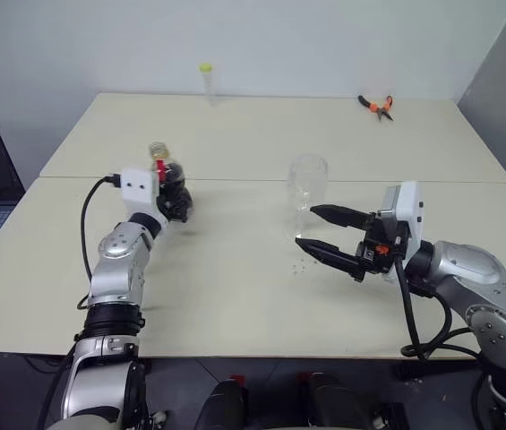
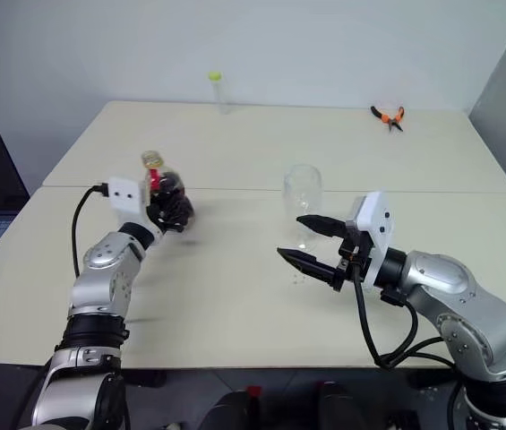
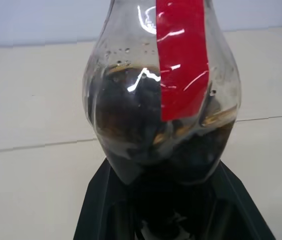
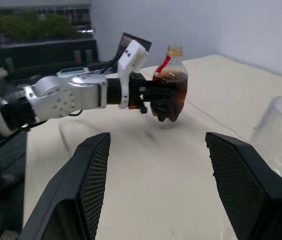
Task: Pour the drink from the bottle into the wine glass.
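My left gripper [image 1: 175,199] is clamped tight, arm reaching toward twelve o'clock. My right gripper [image 1: 330,235] points toward nine o'clock, level, its black fingers [image 4: 93,175] spread apart.

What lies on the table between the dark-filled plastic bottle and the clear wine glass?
Bare tabletop separates the bottle and wine glass, as the left eye view shows.

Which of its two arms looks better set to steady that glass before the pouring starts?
The right, probably. Its right pincer stands open just beside the wine glass, fingers pointing at it. The left pincer is already closed on the bottle of dark drink, well away from the glass.
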Available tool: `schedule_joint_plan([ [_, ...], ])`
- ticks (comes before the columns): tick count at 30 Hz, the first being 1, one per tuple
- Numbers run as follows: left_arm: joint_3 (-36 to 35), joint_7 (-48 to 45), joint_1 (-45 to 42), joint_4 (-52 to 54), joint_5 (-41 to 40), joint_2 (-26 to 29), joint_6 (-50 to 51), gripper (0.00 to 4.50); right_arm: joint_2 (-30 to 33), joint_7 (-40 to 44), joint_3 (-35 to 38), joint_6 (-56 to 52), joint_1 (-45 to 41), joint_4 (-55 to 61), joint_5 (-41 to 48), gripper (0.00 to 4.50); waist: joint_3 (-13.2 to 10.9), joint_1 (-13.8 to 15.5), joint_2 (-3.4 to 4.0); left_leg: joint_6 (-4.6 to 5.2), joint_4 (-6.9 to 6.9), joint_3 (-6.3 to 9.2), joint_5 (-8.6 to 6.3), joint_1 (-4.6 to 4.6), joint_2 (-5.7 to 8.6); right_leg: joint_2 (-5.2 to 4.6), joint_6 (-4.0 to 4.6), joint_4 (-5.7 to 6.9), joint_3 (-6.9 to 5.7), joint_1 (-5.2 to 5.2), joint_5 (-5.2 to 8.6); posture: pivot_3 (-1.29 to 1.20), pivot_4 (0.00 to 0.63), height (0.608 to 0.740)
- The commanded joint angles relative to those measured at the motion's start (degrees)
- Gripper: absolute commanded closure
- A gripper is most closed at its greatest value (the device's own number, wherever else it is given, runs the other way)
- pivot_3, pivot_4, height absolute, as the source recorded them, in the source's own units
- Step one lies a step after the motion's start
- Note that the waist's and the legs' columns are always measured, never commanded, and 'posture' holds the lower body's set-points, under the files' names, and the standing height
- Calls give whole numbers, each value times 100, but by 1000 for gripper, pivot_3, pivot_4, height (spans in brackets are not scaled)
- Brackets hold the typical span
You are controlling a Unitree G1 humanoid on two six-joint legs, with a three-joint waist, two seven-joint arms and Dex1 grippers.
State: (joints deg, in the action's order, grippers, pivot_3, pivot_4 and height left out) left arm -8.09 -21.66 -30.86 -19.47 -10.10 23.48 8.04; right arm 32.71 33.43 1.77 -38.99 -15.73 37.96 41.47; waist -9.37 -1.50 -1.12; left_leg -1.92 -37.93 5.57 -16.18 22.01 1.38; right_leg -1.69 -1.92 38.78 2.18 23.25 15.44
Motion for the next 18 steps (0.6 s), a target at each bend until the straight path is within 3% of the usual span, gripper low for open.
schedule_joint_plan([
  [1, 360, -374, -445, 425, 259, 163, -350, 3604, -81, -325, 264, 220, 167, 107, -200, 1242, 0, 8, 0, 0, 0, 1, 0, 0, 2, 0, 0, 0, -1, 0, 0, 0, 150, 740],
  [7, 1183, -1110, -1534, -416, 925, 234, -1207, 3645, -299, -776, 185, 438, 375, 29, -743, 1242, -1, 3, -2, 2, 0, -5, -1, 1, 4, 21, -1, 1, 1, 0, 0, 0, 150, 740],
  [18, 1878, -1321, -3144, -2848, 1840, 9, -3378, 3728, -573, -1050, -11, 427, 433, 42, -1161, 1242, -2, -36, -3, 8, 2, -11, -4, 0, 1, 35, -1, 4, 7, 5, 0, 0, 150, 740],
])
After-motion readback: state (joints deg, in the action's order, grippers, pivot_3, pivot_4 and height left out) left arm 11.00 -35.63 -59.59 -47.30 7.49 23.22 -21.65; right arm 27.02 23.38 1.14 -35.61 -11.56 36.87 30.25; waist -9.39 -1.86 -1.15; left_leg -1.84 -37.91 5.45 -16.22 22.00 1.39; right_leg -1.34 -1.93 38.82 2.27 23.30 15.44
